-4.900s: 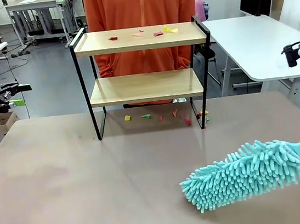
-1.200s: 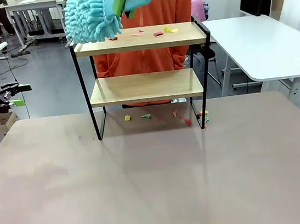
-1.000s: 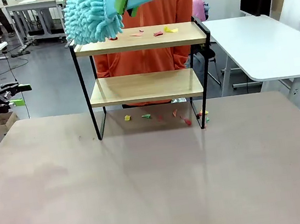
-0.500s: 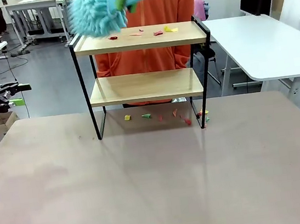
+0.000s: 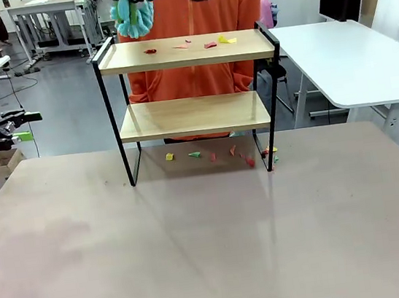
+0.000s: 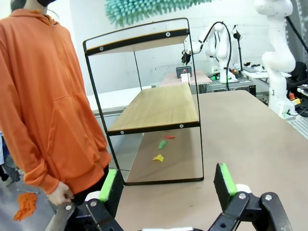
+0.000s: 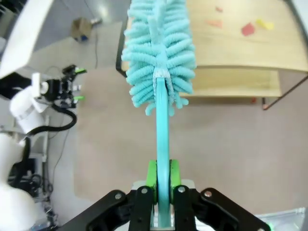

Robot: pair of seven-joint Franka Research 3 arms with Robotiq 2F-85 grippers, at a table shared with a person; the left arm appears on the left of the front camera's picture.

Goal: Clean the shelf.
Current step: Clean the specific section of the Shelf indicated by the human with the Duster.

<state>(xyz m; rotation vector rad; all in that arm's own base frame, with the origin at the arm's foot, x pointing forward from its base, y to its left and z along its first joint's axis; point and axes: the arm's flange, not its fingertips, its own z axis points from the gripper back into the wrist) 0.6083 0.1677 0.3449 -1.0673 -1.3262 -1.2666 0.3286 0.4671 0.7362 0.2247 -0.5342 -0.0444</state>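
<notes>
The left hand (image 5: 26, 125) is seen at the left edge, off to the side of the worktop (image 5: 198, 252), with its fingers spread and nothing between them. A teal duster (image 5: 132, 16) is held just above the left end of the shelf (image 5: 193, 115). Its handle is pinched between the green pads of the right hand (image 7: 162, 175). The shelf is stood at the far middle of the worktop, in front of a person in orange (image 5: 188, 7). Coloured paper scraps (image 5: 209, 45) are scattered on the top board towards its right. More scraps (image 5: 195, 155) are strewn on the worktop beneath the lower board.
</notes>
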